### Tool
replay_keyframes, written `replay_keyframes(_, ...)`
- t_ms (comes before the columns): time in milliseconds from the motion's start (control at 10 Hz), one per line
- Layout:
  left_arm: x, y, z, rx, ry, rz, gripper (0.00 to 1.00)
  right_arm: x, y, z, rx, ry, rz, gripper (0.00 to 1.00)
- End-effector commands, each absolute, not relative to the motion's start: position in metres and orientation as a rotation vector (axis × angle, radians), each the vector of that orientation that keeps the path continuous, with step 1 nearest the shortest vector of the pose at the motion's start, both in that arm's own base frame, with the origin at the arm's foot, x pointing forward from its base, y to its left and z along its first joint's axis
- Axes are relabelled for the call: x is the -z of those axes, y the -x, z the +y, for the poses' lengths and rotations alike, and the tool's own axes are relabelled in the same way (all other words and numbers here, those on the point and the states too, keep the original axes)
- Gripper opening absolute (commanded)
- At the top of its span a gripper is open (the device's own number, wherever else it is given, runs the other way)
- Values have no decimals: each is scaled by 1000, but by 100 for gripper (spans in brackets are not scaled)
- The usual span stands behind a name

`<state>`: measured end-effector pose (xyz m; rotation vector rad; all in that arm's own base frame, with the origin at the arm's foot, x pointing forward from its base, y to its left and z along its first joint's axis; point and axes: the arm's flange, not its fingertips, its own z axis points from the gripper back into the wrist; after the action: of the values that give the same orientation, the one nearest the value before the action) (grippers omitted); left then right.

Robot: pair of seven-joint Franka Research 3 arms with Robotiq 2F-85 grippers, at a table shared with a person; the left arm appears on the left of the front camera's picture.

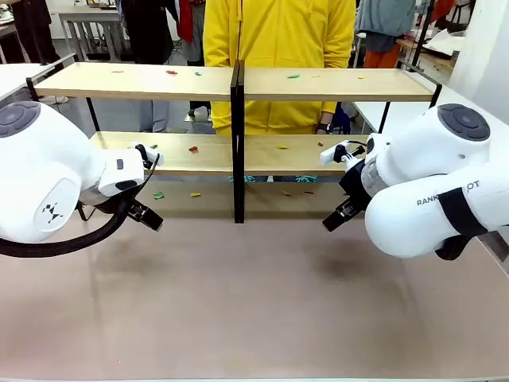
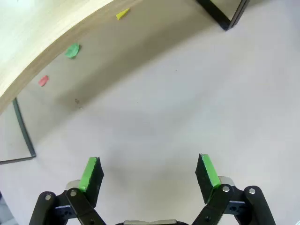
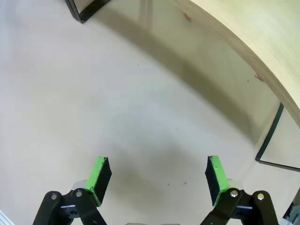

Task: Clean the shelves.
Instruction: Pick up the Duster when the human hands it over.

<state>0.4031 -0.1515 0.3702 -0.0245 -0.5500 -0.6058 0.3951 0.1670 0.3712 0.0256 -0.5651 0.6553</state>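
Observation:
The shelves (image 1: 143, 80) stand across the far half of the table, two light-wood boards split by a black centre post (image 1: 237, 143). Small coloured scraps lie on both boards, such as a red one (image 1: 192, 148), and on the table beneath them, such as a green one (image 1: 158, 194). My left gripper (image 1: 147, 215) hangs low in front of the left half; it stands open over bare table (image 2: 150, 173), with green (image 2: 72, 50), yellow (image 2: 123, 14) and red (image 2: 43, 80) scraps ahead. My right gripper (image 1: 338, 216) is open (image 3: 158, 176) before the right half, nothing between its pads.
A person in a yellow hoodie (image 1: 278, 48) stands behind the shelves. The lower board's edge (image 3: 262, 47) and the thin black frame leg (image 3: 269, 136) lie ahead of the right gripper. The brown tabletop (image 1: 254, 302) stretches wide in front.

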Motion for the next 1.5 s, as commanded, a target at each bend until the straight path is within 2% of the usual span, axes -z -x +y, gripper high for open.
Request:
replay_keyframes(0, -370, -403, -152, 606, 24, -550, 100, -371, -395, 167, -655, -26, -565, 100)
replay_keyframes(1100, -370, -403, -152, 605, 25, -550, 100, -371, -395, 167, -655, -26, -565, 100)
replay_keyframes(1200, -383, -386, -151, 692, 45, -547, 100, -371, -395, 167, -656, -25, -565, 100)
replay_keyframes(1400, -446, -330, -126, 807, 198, -573, 100, -429, -353, 141, -651, -119, -580, 100)
